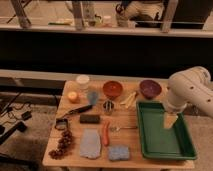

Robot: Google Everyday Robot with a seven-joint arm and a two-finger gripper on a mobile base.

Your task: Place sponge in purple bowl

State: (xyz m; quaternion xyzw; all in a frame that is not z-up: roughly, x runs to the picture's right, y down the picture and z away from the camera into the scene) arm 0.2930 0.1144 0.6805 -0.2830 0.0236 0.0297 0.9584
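Seeing the gripper (171, 120) hanging at the end of the pale arm (192, 88), over the back right part of the green tray (162, 151). Not being able to tell whether released, clenched or grasping something.

Finding the sponge (119, 152) lying flat near the front edge of the wooden table (127, 140), just left of the tray and just right of the larger flat blue-grey cloth (90, 144), well apart from the gripper.

Noticing the purple bowl (150, 88) standing upright at the back of the table, just behind the far rim of the tray and near the arm. Seeing the orange-red bowl (113, 89) standing to the left of it, also upright.

Observing also a dark grey-black block (90, 118) lying behind the cloth, a long orange-red thing (105, 133) between cloth and sponge, a spoon (120, 128) beside it, and a bunch of dark grapes (62, 142) at the front left corner.
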